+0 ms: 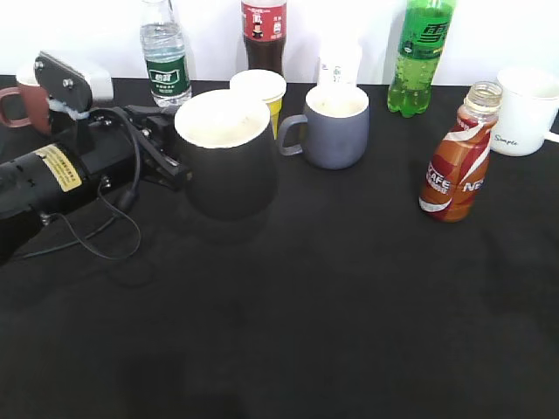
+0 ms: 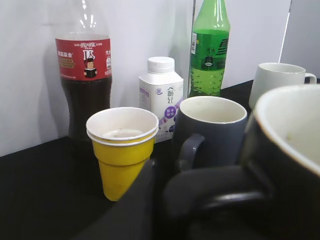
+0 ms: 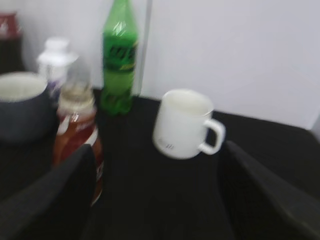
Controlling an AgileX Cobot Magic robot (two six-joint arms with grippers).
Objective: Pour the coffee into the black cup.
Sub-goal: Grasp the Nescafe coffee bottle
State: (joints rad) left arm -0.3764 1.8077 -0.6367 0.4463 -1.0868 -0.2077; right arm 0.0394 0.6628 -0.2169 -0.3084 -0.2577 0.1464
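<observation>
The black cup (image 1: 229, 157), white inside, is held up left of centre above the black table; it fills the right side of the left wrist view (image 2: 290, 150). My left gripper (image 1: 166, 148) reaches in from the left, and its fingers (image 2: 165, 200) are closed around the cup's black handle. The coffee bottle (image 1: 456, 166), with an orange-red and white wrap and no cap, stands upright at the right. In the right wrist view it (image 3: 77, 130) stands just beyond my left finger. My right gripper (image 3: 155, 165) is open and empty, and out of the exterior view.
A grey-blue mug (image 1: 336, 127) and a yellow paper cup (image 1: 259, 87) stand right behind the black cup. Along the back are a water bottle (image 1: 164, 57), a cola bottle (image 1: 264, 35), a white milk bottle (image 1: 339, 65) and a green bottle (image 1: 421, 52). A white mug (image 1: 524, 109) is far right, a reddish-brown mug (image 1: 22, 105) far left.
</observation>
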